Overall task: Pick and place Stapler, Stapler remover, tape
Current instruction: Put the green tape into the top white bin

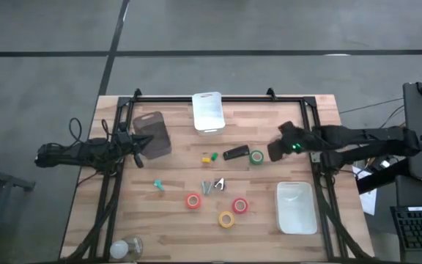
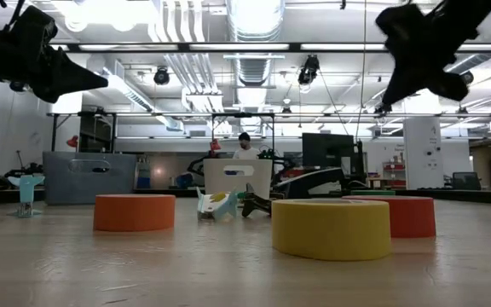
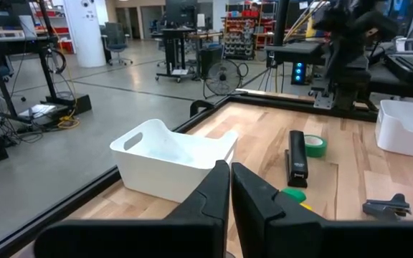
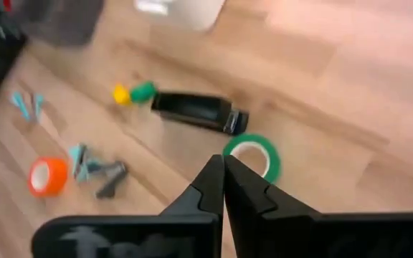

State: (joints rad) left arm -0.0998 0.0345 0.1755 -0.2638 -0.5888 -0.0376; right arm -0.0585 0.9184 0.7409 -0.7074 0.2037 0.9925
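From where I drive the rig, the nearest tape roll on the wooden tabletop (image 1: 174, 220) is the yellow one, with one red roll (image 1: 193, 201) to its left and the other red roll (image 1: 239, 206) just to its right. A little farther in lies a small grey metal piece (image 1: 212, 185), which may be the staple remover, though I cannot tell for sure, and a small teal object (image 1: 158, 185) sits well to its left. A white bin (image 1: 296, 207) rests near the right front edge. Farther back, the black stapler (image 1: 236, 153) lies flat at the middle of the tabletop, with the green tape roll (image 1: 256, 156) just beside its right end and a small green-and-yellow piece (image 1: 209, 157) just off its left end. The right gripper (image 1: 275, 150) hovers above the tabletop just right of the green roll, its jaws pressed together on nothing. The left gripper (image 1: 139, 144) waits over the left side beside a dark grey bin (image 1: 152, 133), its jaws also together and empty. At the far edge stands another white bin (image 1: 208, 111).
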